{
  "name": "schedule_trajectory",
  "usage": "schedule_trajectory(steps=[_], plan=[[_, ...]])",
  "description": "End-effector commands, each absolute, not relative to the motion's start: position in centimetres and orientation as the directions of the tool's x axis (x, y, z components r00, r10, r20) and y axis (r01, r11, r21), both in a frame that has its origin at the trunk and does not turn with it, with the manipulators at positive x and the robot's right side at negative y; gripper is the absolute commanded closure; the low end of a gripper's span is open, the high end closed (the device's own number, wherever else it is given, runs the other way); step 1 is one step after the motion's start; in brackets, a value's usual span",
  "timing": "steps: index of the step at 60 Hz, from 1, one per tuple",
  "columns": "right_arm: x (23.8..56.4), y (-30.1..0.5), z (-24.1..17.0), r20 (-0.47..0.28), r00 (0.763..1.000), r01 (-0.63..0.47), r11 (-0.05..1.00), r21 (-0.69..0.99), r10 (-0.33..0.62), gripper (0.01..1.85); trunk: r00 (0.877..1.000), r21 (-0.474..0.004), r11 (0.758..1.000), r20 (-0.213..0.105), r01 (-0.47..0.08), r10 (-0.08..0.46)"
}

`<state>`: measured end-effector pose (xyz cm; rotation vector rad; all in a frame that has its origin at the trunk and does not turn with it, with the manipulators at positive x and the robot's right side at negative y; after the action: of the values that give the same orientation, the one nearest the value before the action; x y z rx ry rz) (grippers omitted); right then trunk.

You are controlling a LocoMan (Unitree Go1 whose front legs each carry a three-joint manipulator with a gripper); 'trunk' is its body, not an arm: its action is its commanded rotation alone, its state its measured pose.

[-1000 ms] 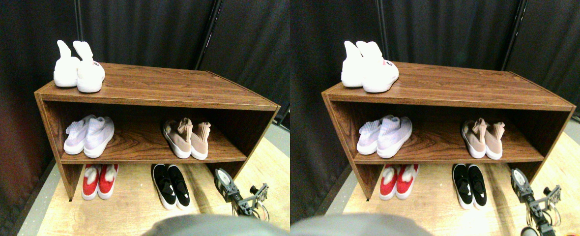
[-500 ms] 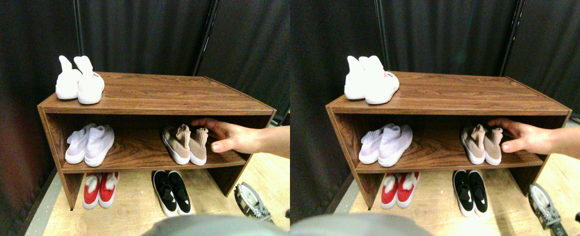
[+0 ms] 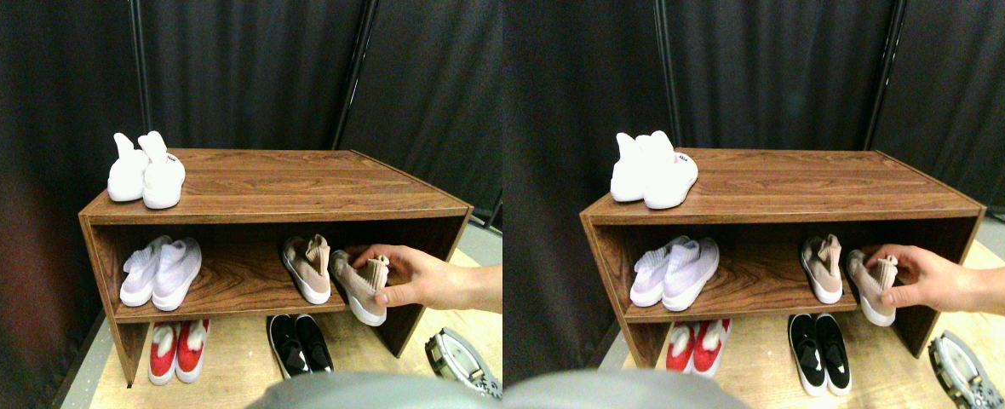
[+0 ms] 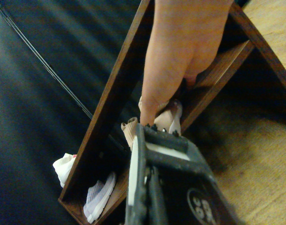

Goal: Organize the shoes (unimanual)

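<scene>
The shoes sit on a brown wooden rack (image 3: 298,183). A white pair (image 3: 146,170) stands on its top at the left. On the middle shelf are a pale-lavender pair (image 3: 160,271) and one dusty-pink shoe (image 3: 307,268). A person's hand (image 3: 426,277) grips the other dusty-pink shoe (image 3: 359,290) and holds it askew at the shelf's front edge. On the floor under the rack stand a red pair (image 3: 177,348) and a black pair (image 3: 300,342). My right gripper (image 3: 462,361) is low at the right, on the floor side, apart from every shoe. The wrist view shows the person's hand (image 4: 180,51) on the pink shoe (image 4: 168,117).
Black curtains (image 3: 255,68) hang behind and to the left of the rack. The person's forearm (image 3: 481,285) crosses in from the right at middle-shelf height. Light wooden floor (image 3: 238,366) lies in front of the rack.
The whole picture has shifted, so the camera moved. The person's hand reached in, took the right pink shoe and pulled it toward the shelf's front, splitting the pair. My gripper sits lower in view.
</scene>
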<state>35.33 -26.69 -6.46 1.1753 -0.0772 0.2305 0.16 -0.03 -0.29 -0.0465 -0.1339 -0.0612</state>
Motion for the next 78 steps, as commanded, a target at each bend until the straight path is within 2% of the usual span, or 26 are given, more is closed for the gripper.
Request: schedule_trajectory(steps=[1,36,78], plan=[[35.2,-26.2,-5.3,0.252,0.953,-0.296,0.354,0.887,0.166,1.8,0.987,-0.039,0.997,0.146,0.067,-0.06],[36.0,-26.4,-6.2,0.234,0.966,-0.257,0.366,0.894,0.108,1.8,0.99,-0.045,0.996,0.12,0.072,-0.066],[35.8,-26.1,-6.0,0.229,0.967,-0.254,0.368,0.895,0.11,1.8,0.99,-0.045,0.996,0.118,0.078,-0.072]])
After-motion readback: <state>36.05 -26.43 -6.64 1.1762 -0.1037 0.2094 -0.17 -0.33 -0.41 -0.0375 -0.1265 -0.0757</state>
